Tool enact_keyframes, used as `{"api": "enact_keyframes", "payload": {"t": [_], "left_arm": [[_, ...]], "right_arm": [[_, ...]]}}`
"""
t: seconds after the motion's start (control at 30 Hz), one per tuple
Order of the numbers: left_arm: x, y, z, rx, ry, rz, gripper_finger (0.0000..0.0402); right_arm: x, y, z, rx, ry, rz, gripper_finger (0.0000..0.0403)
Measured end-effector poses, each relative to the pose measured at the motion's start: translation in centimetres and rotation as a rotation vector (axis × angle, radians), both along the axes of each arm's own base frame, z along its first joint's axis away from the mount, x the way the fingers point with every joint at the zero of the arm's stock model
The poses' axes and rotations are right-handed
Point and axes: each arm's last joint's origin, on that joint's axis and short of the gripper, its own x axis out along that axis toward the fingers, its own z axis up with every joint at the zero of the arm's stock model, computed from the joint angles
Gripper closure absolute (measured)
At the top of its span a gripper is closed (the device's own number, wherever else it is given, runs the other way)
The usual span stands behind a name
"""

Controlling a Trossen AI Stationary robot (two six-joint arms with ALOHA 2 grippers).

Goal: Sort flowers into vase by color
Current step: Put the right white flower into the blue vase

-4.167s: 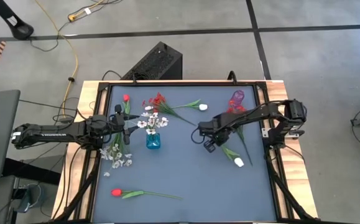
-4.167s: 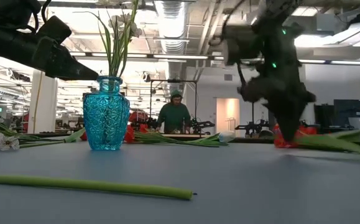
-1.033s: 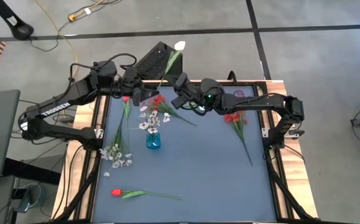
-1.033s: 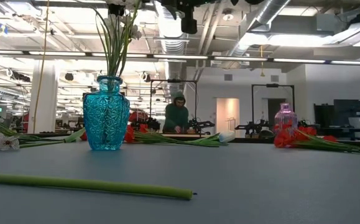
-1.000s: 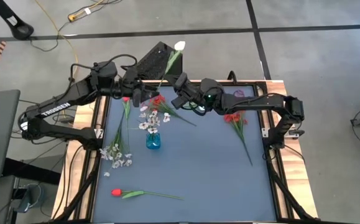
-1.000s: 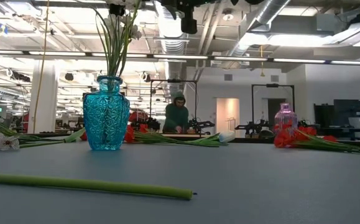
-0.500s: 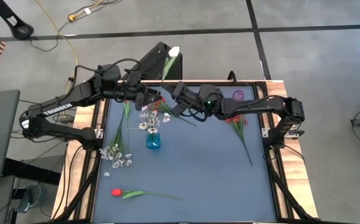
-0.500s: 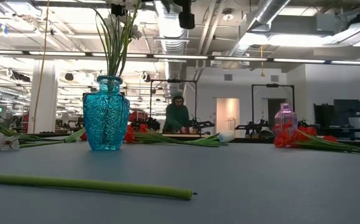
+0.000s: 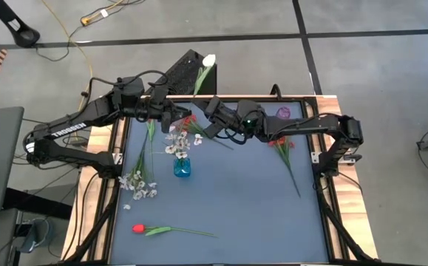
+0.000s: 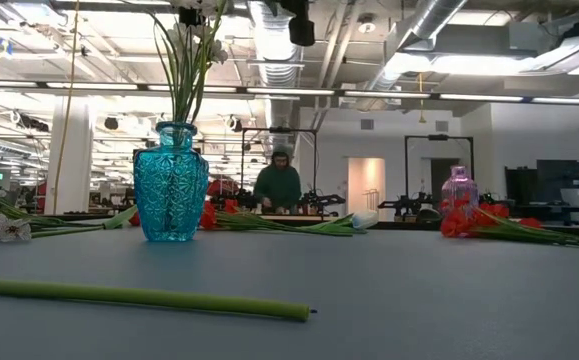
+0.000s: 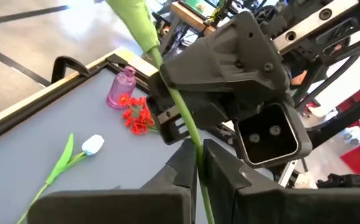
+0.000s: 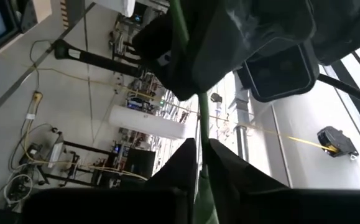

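Note:
A white tulip (image 9: 208, 60) on a green stem is held high over the table's far edge between both arms. My left gripper (image 11: 199, 163) comes from the left and is shut on the stem. My right gripper (image 12: 201, 155) comes from the right and faces it, with the same stem in its narrow gap. Below stands the blue vase (image 9: 182, 167) with white sprays in it. The purple vase (image 9: 282, 113) stands at the far right. More flowers lie flat on the mat. My left gripper pinches the tulip's green stem (image 11: 195, 146) between its two fingers, which lie across it. The stem runs on past the fingers toward the leaf and bloom, clear of the table. My right gripper has the stem (image 12: 201, 127) between its fingers, lying across it; whether both pads touch it I cannot tell.
On the mat lie a red tulip (image 9: 138, 229) near the front left, white sprays (image 9: 136, 185) at the left, red sprays (image 9: 188, 120) and a red tulip (image 9: 149, 117) at the far left, and red flowers (image 9: 280, 140) by the purple vase. A black box (image 9: 184, 74) sits beyond the far edge.
My left gripper has moved toward the table's right, up to the stem and the right gripper. My right gripper has moved far up, to the left and toward the far edge, and the tulip's bloom has moved up, left and farther away with it.

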Motion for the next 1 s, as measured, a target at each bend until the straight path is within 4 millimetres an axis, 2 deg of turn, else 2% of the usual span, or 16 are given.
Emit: {"api": "enact_keyframes", "payload": {"t": [0.1,0.23,0.33,0.43,0.6,0.7,0.83,0.9,1.0], "left_arm": [[0.0,0.1,0.1,0.025,-0.003,0.012,0.0399],[-0.5,0.0,0.6,0.097,-0.029,0.046,0.0401],[-1.5,-0.3,2.1,0.155,-0.126,0.07,0.0401],[-3.6,-0.7,4.2,0.197,-0.221,0.089,0.0401],[-6.6,-2.0,6.5,0.288,-0.301,0.044,0.0401],[-9.3,-3.5,7.3,0.412,-0.4,0.032,0.0401],[-11.6,-5.0,5.9,0.508,-0.541,0.01,0.0401],[-11.9,-5.3,3.9,0.513,-0.572,-0.003,0.0401],[-12.1,-5.6,0.7,0.521,-0.665,-0.006,0.0401]], "right_arm": [[0.1,0.5,0.0,0.0,0.002,0.018,0.0316],[0.1,1.8,-0.1,0.102,-0.04,0.029,0.0286],[0.1,2.9,-0.2,0.155,-0.053,-0.007,0.0261],[0.2,3.3,-0.7,0.165,-0.038,-0.087,0.0238],[-0.6,1.8,0.0,0.308,-0.172,-0.241,0.0217],[-1.3,0.3,0.0,0.433,-0.2,-0.298,0.0215],[-3.8,-2.5,0.6,0.684,-0.247,-0.333,0.0218],[-5.3,-3.9,0.7,0.851,-0.267,-0.337,0.0222],[-7.5,-5.6,0.6,1.214,-0.236,-0.255,0.0229]]}}
